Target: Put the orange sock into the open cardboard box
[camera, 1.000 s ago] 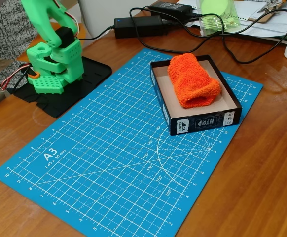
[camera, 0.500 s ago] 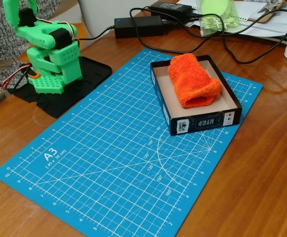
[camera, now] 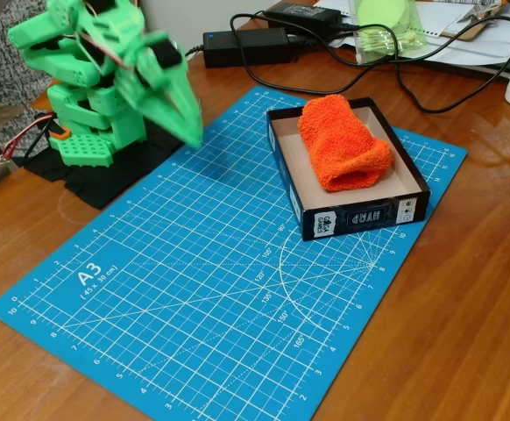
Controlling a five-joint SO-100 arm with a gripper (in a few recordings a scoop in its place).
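Note:
The orange sock (camera: 343, 143) lies inside the open cardboard box (camera: 360, 217), its far end resting up on the box's back rim. The box has black outer walls with white labels and sits on the right part of the blue cutting mat (camera: 194, 281). My green gripper (camera: 191, 133) is at the upper left, over the mat's far left corner and well to the left of the box. It is blurred by motion and points down to the right. Its fingers read as one closed wedge with nothing between them.
The arm's green base (camera: 88, 132) stands on a black pad at the far left. Black power bricks (camera: 246, 46) and cables (camera: 413, 88) run along the back of the wooden table. Papers and a green-lidded container (camera: 391, 26) sit at the back right.
The arm was folded upright over its base; now the gripper has swung down and to the right over the mat's corner. The sock and box have not moved.

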